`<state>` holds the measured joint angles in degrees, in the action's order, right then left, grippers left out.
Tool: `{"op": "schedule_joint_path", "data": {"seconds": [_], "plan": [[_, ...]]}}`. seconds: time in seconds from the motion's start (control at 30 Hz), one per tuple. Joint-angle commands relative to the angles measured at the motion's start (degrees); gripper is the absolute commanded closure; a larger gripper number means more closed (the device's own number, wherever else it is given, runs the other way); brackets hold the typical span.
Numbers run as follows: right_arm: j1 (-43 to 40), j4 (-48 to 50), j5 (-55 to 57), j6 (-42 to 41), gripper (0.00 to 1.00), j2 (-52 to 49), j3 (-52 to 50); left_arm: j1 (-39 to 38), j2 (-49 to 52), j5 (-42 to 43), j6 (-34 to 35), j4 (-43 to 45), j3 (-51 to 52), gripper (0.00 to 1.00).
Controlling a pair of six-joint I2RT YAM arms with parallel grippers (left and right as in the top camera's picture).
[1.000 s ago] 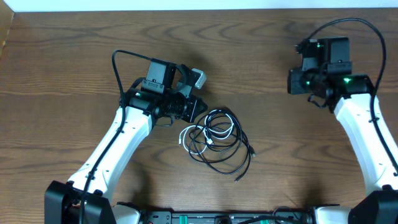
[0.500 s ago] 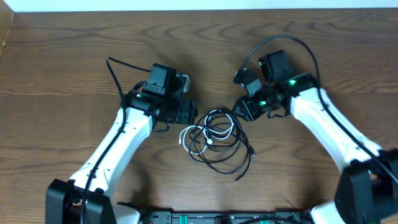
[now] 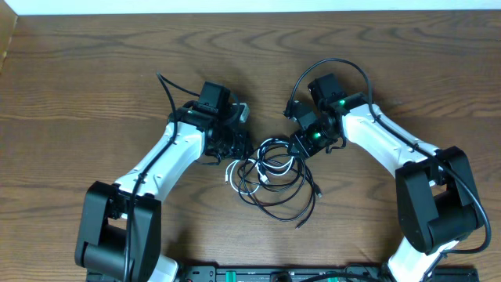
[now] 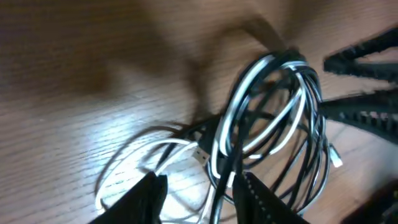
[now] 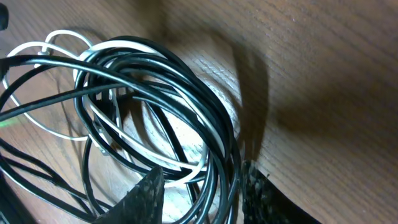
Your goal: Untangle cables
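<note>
Now the black cable [image 3: 278, 205] and the white cable [image 3: 228, 169] lie in one tangled pile of loops near the middle of the brown wooden table [image 3: 78, 94]. The left gripper [image 3: 239, 149] sits low at the pile's upper left, its jaws apart over the loops. The right gripper [image 3: 300, 144] sits at the upper right, jaws apart too, with black loops between them. A pale strip [image 3: 235, 5] runs along the table's far edge.
</note>
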<state>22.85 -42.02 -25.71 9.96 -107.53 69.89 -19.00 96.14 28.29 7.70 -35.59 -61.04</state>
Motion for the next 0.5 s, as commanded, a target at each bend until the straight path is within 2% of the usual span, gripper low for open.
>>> {"op": "schedule_joint_path", "data": {"seconds": [0.0, 0.07, 0.1, 0.13, 0.2, 0.3, 0.33, 0.43, 0.47], "plan": [[1.05, 0.02, -0.31, 0.39, 0.63, -1.4, -1.01, -1.68, 0.31, 2.38, -0.33, -0.35, 0.74, 0.51], [1.31, 0.44, -0.31, 0.37, 0.66, -1.4, -1.27, -2.93, 0.31, 2.36, -0.33, -0.35, 0.74, 0.51], [1.31, 0.68, -0.31, 0.37, 0.7, -1.4, -1.33, -3.61, 0.31, 2.34, -0.33, -0.35, 0.74, 0.51], [1.31, 0.59, -0.28, 0.37, 0.82, -1.4, -1.36, -3.85, 0.31, 2.34, -0.33, -0.37, 0.74, 0.51], [1.31, 0.57, 0.37, 0.17, 0.99, -1.4, -1.38, -3.85, 0.31, 2.34, -0.33, -0.37, 0.74, 0.6], [1.09, 0.63, 3.32, -2.54, 0.99, -1.4, -1.38, -3.85, 0.31, 2.32, -0.33, -0.37, 0.74, 0.66], [0.96, 0.66, 5.25, -4.22, 0.99, -1.4, -1.38, -3.85, 0.31, 2.32, -0.33, -0.37, 0.74, 0.73], [0.7, 1.18, 6.34, -5.66, 0.99, -1.4, -1.36, -3.85, 0.31, 2.12, -0.35, -0.35, 0.74, 0.81], [0.33, 1.64, 6.67, -6.99, 0.99, -1.36, -1.31, -3.85, 0.31, 2.12, -0.35, -0.35, 0.74, 0.92]]}}
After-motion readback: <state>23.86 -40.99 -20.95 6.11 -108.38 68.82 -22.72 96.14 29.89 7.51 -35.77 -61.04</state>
